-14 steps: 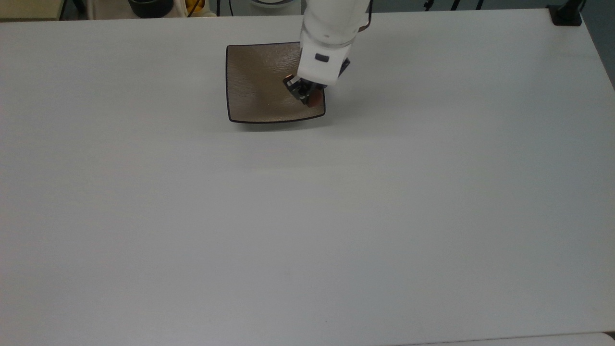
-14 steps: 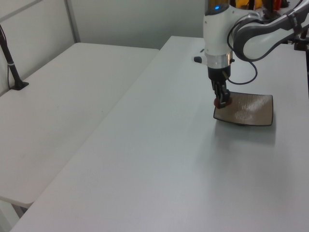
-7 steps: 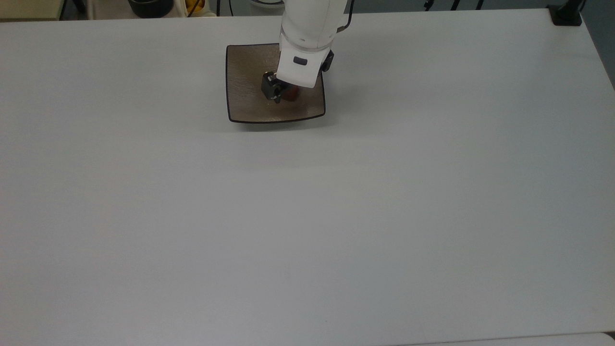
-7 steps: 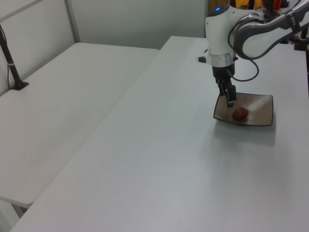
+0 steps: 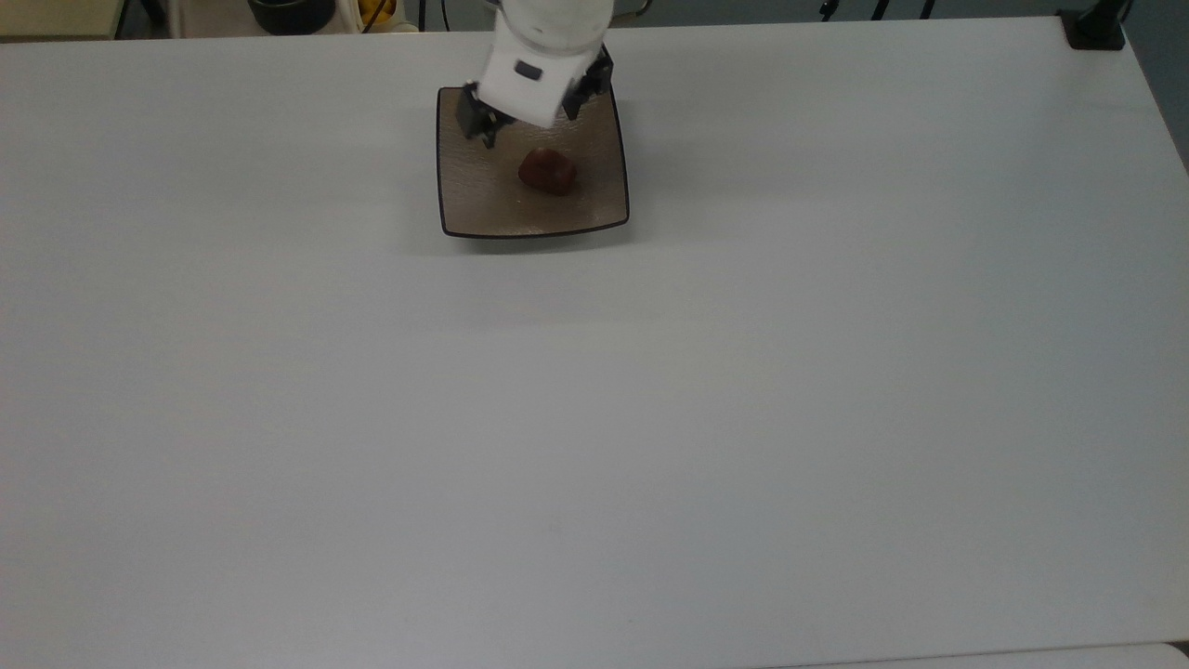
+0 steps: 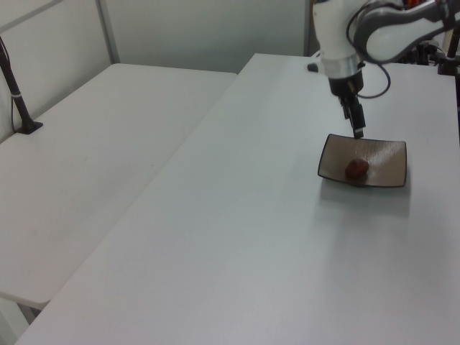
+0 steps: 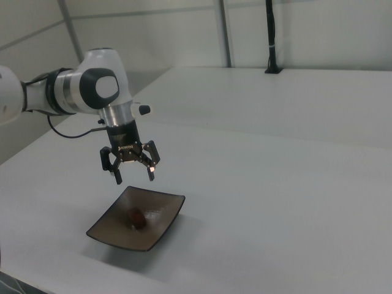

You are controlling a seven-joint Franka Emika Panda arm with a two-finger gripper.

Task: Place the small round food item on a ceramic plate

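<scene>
Here, the small round food item (image 5: pixel 547 172), a glossy dark red-brown lump, lay near the middle of the square tan-brown ceramic plate (image 5: pixel 474 200), a little toward the top view's right. The plate sat on a plain white table (image 5: pixel 650 418), near the far edge in the top view.

The gripper (image 7: pixel 131 169) of the white Franka arm (image 7: pixel 92 89) hung above the plate with its two fingers spread wide and nothing between them. In the right view it was well clear of the plate's surface; in the top view it hung over the plate's far part, apart from the food.

Judging from this, the placing step looked done, since the food rested on the plate on its own. The step in hand appeared to be the arm's retreat. The next move would likely call only for lifting straight away without brushing the plate's upturned rim.

A small pale marking showed on the gripper's dark body in the right view, reading ROBOTIQ. No other brand, label or writing was legible on the plate, table or arm.
</scene>
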